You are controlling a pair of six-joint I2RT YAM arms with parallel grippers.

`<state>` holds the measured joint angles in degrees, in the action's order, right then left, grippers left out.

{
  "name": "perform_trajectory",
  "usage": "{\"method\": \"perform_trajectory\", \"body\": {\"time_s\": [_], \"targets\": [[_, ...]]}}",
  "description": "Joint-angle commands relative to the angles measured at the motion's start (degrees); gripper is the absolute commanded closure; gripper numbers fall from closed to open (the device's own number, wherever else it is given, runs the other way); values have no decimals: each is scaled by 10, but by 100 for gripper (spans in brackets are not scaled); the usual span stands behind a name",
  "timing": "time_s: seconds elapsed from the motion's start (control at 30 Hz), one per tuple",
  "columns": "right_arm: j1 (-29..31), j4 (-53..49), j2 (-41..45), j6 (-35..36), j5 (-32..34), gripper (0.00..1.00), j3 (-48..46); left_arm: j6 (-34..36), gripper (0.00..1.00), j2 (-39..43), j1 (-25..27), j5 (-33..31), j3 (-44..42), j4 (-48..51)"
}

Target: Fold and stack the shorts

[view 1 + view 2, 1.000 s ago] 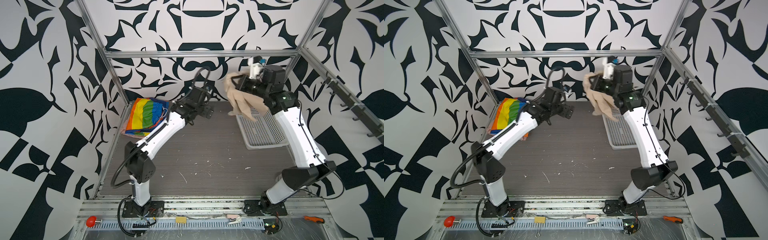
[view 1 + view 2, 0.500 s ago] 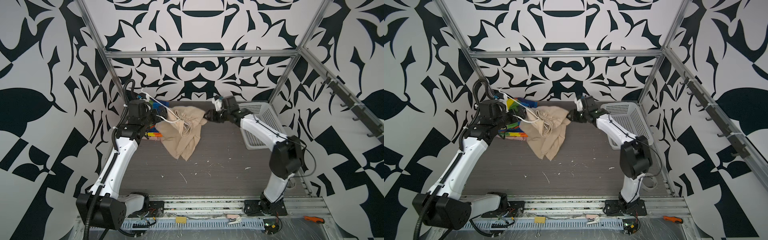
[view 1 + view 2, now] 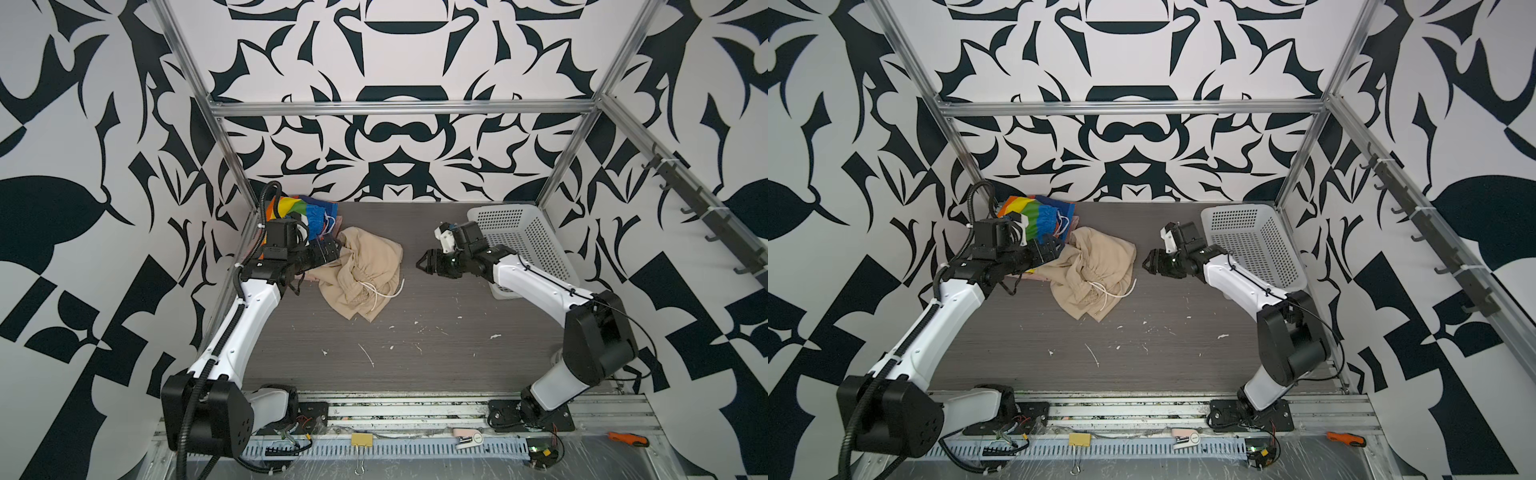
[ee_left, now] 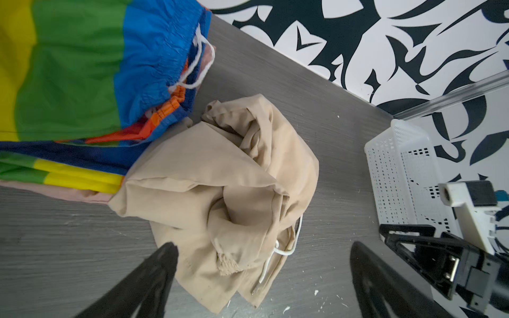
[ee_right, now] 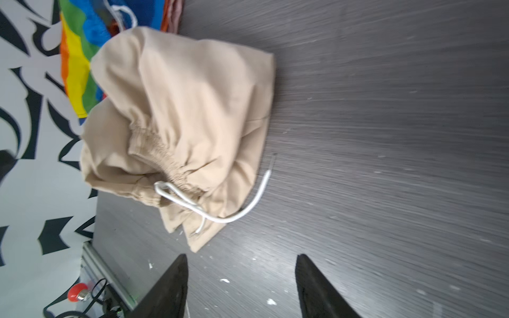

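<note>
- Beige shorts (image 3: 365, 270): unfolded, in a crumpled heap on the counter (image 3: 415, 353), left of centre in both top views. The gathered waist shows on top, and a white drawstring (image 3: 384, 293) trails loose.
- Rainbow-striped shorts (image 3: 305, 212): lying in flat layers at the upper left of the counter by the back wall, touching the beige heap's upper-left edge.
- Salmon-pink shorts (image 4: 91, 196): only a thin edge shows beneath the rainbow pair in the left wrist view.
- Left end effector (image 3: 332, 251): released, fingers spread wide over the left edge of the beige heap. They are not touching the cloth.
- Right end effector (image 3: 422, 264): released, jaws apart with nothing between them, just right of the heap and clear of it.
- White perforated basket (image 3: 498, 220): tilted at the counter's right rear corner, behind the right arm.
</note>
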<state>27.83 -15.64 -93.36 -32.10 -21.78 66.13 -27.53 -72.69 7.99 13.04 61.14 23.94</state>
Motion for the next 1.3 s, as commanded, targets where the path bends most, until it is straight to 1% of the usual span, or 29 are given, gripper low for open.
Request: {"method": "perform_trajectory", "body": {"time_s": [0.0, 0.1, 0.17, 0.23, 0.37, 0.47, 0.5, 0.57, 0.6, 0.63, 0.67, 0.7, 0.73, 0.8, 0.83, 0.9, 0.93, 0.97, 1.03, 1.13, 1.23, 1.27], "targets": [[39, 56, -46, -44, -13, 35, -19, -25, 1, -49, 1, 55, -19, -23], [65, 102, -89, -73, -29, 35, -9, -17, 1, -89, 7, 61, -14, -17], [85, 102, -119, -73, -23, 35, 8, -7, 1, -106, 16, 55, -5, -9], [98, 100, -150, -73, -15, 35, 25, 12, 1, -125, 35, 36, 11, 7], [108, 101, -190, -77, 1, 35, 40, 44, 1, -164, 72, -22, 49, 64], [110, 104, -209, -80, 17, 36, 47, 40, 1, -183, 73, -25, 57, 75], [111, 101, -216, -80, 24, 38, 51, 38, 1, -188, 74, -21, 56, 69], [112, 99, -228, -80, 30, 48, 59, 40, 1, -203, 79, -16, 57, 61], [112, 97, -234, -81, 32, 56, 65, 43, 1, -215, 81, -13, 62, 65], [112, 94, -238, -78, 33, 66, 71, 47, 2, -227, 81, -6, 67, 69], [112, 89, -240, -75, 33, 77, 77, 49, 9, -236, 81, 4, 71, 70], [111, 82, -238, -71, 34, 90, 83, 51, 20, -244, 82, 16, 75, 71], [108, 73, -233, -65, 40, 100, 89, 51, 35, -250, 81, 30, 79, 69], [96, 55, -213, -53, 42, 100, 96, 50, 64, -253, 81, 63, 87, 64], [81, 41, -196, -46, 40, 100, 99, 48, 76, -251, 81, 76, 95, 62], [47, 11, -149, -32, 41, 100, 104, 38, 88, -240, 80, 100, 109, 60], [23, -8, -122, -22, 41, 100, 109, 30, 93, -233, 76, 124, 120, 57], [2, -26, -98, -11, 42, 100, 117, 17, 95, -225, 72, 147, 128, 51], [-51, -80, -47, 21, 50, 100, 146, -30, 96, -197, 55, 194, 128, 17], [-126, -139, 0, 62, 69, 100, 190, -103, 96, -158, 10, 221, 93, -50], [-186, -172, -3, 88, 78, 100, 216, -137, 94, -156, -42, 227, 58, -91], [-197, -180, -13, 99, 85, 100, 220, -151, 90, -167, -55, 243, 47, -105]]}}
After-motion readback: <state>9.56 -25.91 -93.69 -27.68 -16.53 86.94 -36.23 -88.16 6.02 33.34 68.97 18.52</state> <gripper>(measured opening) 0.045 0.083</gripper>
